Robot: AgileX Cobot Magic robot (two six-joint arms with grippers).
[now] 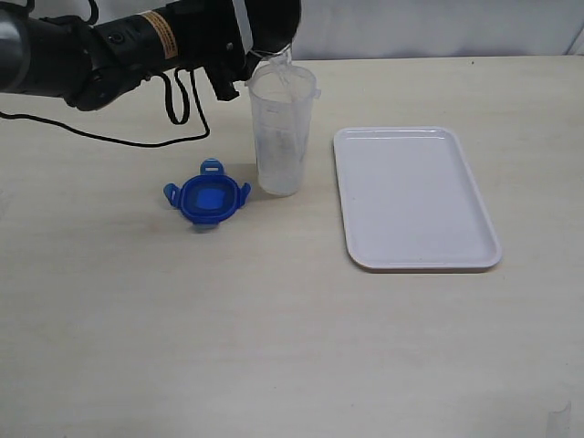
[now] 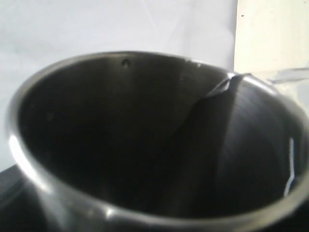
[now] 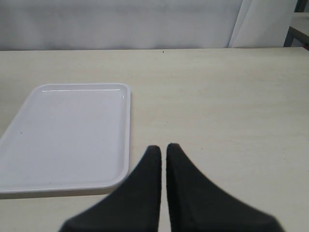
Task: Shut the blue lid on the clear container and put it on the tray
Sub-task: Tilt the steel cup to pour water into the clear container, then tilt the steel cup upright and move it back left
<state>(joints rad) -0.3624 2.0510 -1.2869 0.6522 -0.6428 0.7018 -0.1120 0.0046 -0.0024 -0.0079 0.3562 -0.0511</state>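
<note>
Nearest, our right pincer [image 3: 163,153] hangs by the flat white rectangular plastic tray [image 3: 72,135], fingers [image 3: 152,166] almost touching, empty. The small round bright-blue plastic lid [image 1: 208,199] lies on the table [image 1: 274,347] beside the tall translucent plastic container [image 1: 281,137], standing open. Beyond, our left pincer [image 1: 260,47] clamps a grey steel cup [image 2: 96,145] at its mouth, so we judge closing not yet begun: clear that cup, then fetch the lid

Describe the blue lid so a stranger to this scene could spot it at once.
Find the white tray on the pale table in the exterior view. Left of it stands the clear container, and the blue lid lies flat on the table by that container's base, further left. It is the only bright-blue thing, round with flaps around its rim.
</note>
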